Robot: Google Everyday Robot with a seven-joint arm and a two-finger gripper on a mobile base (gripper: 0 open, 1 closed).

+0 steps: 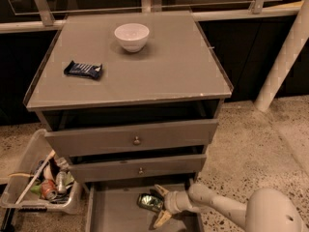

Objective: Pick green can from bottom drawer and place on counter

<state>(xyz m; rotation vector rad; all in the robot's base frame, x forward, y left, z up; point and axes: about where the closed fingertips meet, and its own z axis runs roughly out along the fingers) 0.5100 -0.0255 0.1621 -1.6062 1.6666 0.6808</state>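
Observation:
The green can [149, 202] lies on its side on the grey floor of the open bottom drawer [116, 214], near the drawer's back right. My gripper [161, 206] reaches in from the right on a pale arm. Its fingers are spread, one fingertip [159, 190] above the can's right end and one below, right beside the can but not closed on it. The counter [159, 71] is the grey cabinet top above.
A white bowl [131, 36] and a dark blue snack bar [83, 69] sit on the counter. Two drawer fronts with round knobs [137, 140] overhang the bottom drawer. A clear bin [41, 182] of cans and rubbish stands on the floor at left. A white post [282, 62] rises at right.

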